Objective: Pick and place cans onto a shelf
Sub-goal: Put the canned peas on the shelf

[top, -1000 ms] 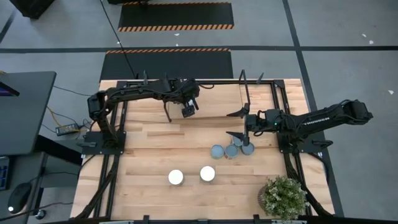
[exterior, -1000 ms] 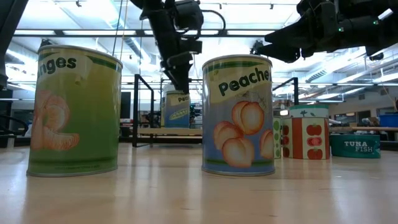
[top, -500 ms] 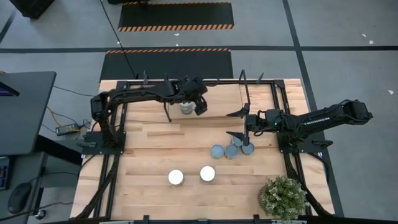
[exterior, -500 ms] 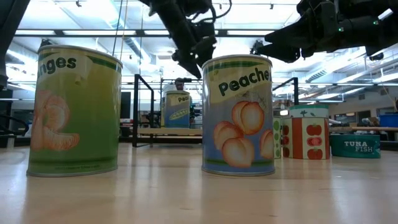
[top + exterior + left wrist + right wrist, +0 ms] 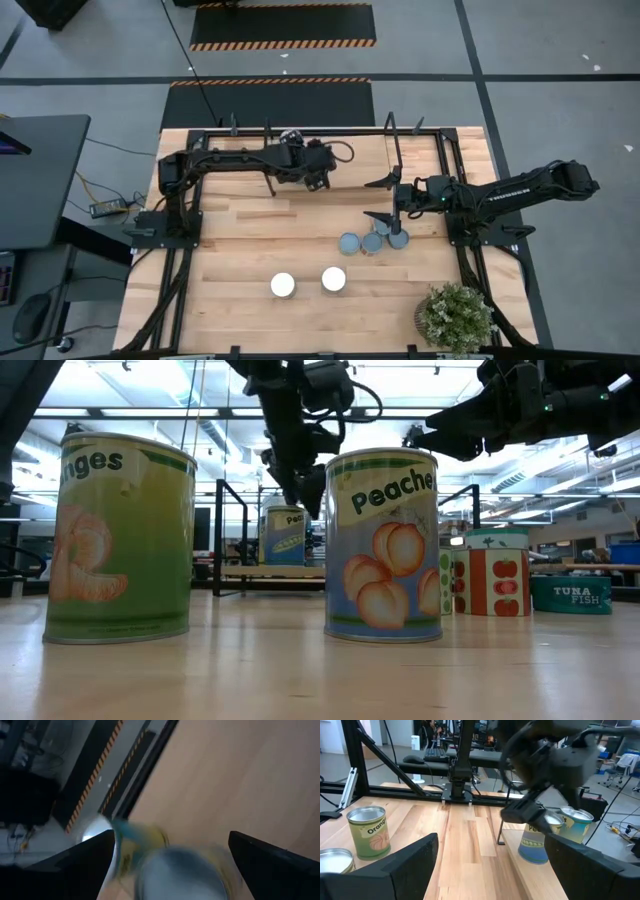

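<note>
The left end effector (image 5: pixel 318 178) hovers open over a can (image 5: pixel 175 870) on the shelf (image 5: pixel 272 572) near the table's far edge, while the right end effector (image 5: pixel 379 200) waits open above the cans (image 5: pixel 372 241) toward the right edge.

Bright, even ceiling light glares behind the low view, while the left wrist view is motion-blurred throughout.

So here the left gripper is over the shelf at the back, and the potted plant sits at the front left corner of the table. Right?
Not quite. The left gripper is over the shelf at the back, but the potted plant stands at the table's front right corner, on the right arm's side. The high view shows it.
</note>
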